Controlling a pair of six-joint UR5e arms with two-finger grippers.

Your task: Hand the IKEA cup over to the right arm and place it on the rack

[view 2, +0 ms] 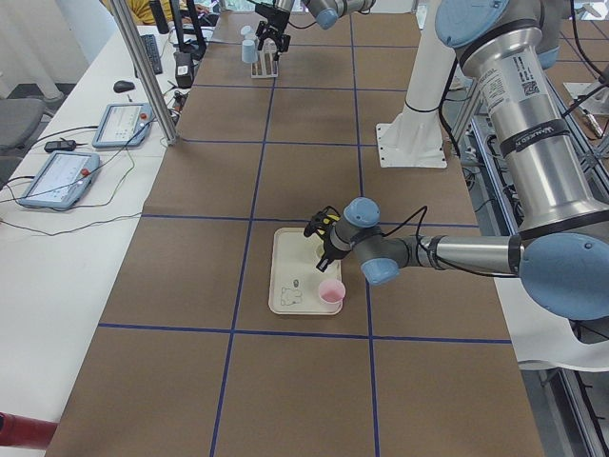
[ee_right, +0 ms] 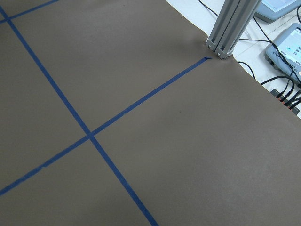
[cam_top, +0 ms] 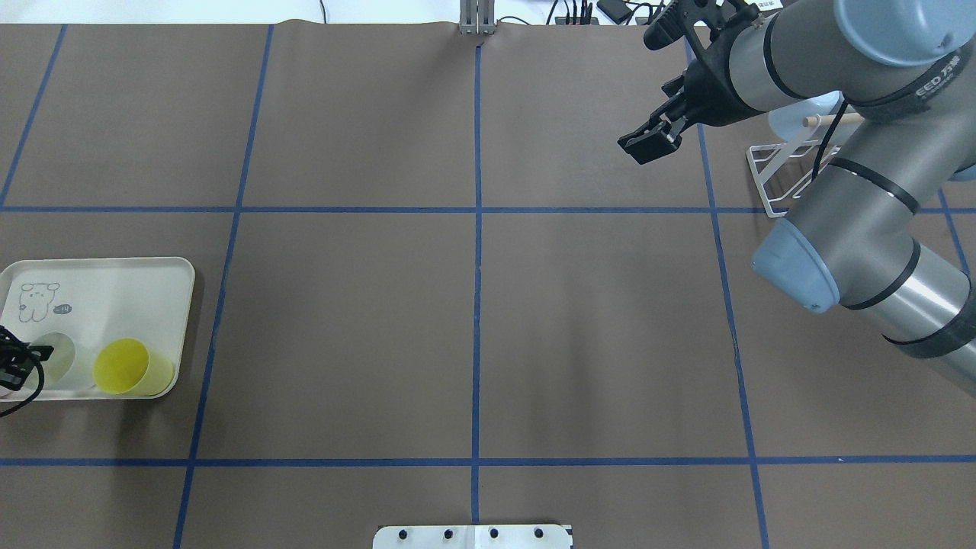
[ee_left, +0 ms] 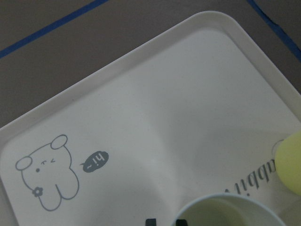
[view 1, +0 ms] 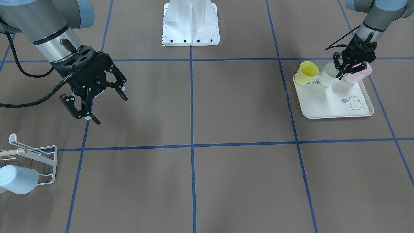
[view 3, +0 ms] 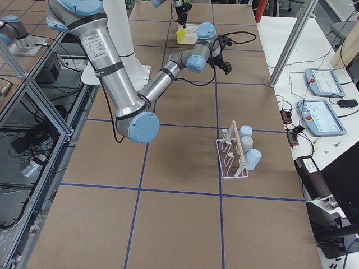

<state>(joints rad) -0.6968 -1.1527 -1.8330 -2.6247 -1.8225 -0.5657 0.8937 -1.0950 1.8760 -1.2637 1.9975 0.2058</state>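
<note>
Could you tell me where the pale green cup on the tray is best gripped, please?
Probably by its rim, from straight above. The pale green cup stands upright, mouth open upward, with the yellow cup and pink cup close on either side, so its body is crowded. One finger inside, one outside, on the side facing the bare rabbit-print part of the tray, looks clearest.

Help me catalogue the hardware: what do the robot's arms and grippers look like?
Both arms are silver-grey tubes with pale blue joint caps and black rings. The right arm carries pale lettering, and a black braided cable leads to its wrist. The left arm has a printed label. The right gripper and left gripper are black two-finger linkage claws.
</note>
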